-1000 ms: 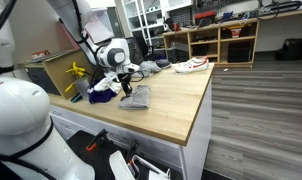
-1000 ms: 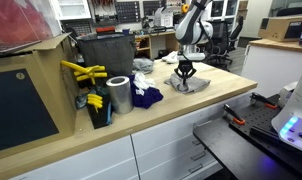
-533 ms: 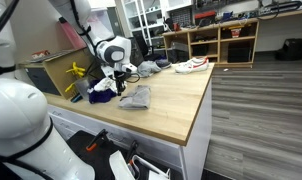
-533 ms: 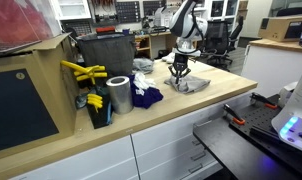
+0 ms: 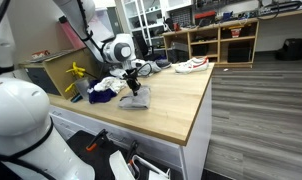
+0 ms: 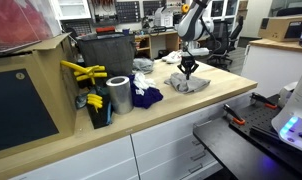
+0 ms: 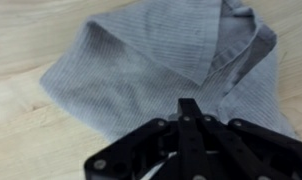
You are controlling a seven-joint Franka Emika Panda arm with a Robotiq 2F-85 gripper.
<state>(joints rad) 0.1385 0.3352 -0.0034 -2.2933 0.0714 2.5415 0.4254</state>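
The jaws are pressed together, pointing straight down with their tips at the grey cloth (image 7: 141, 60); whether they pinch any fabric between them cannot be told. In the wrist view the cloth is rumpled, with one corner folded back over itself, and it lies on pale wood. In both exterior views it sits on the light wooden bench (image 5: 176, 110), toward the middle of the top and directly under the arm. Just beside it is a dark blue cloth (image 6: 144, 96), then a shiny metal can (image 6: 118, 95) standing upright, yellow tools (image 6: 81, 72) and a dark bin (image 6: 103, 52) at the back. A white shoe (image 5: 191, 65) rests at the far end of the bench. White drawers (image 6: 161, 150) front the bench below. Around it, grey plank floor (image 5: 261, 110) runs to wooden shelving (image 5: 223, 42) along the wall.
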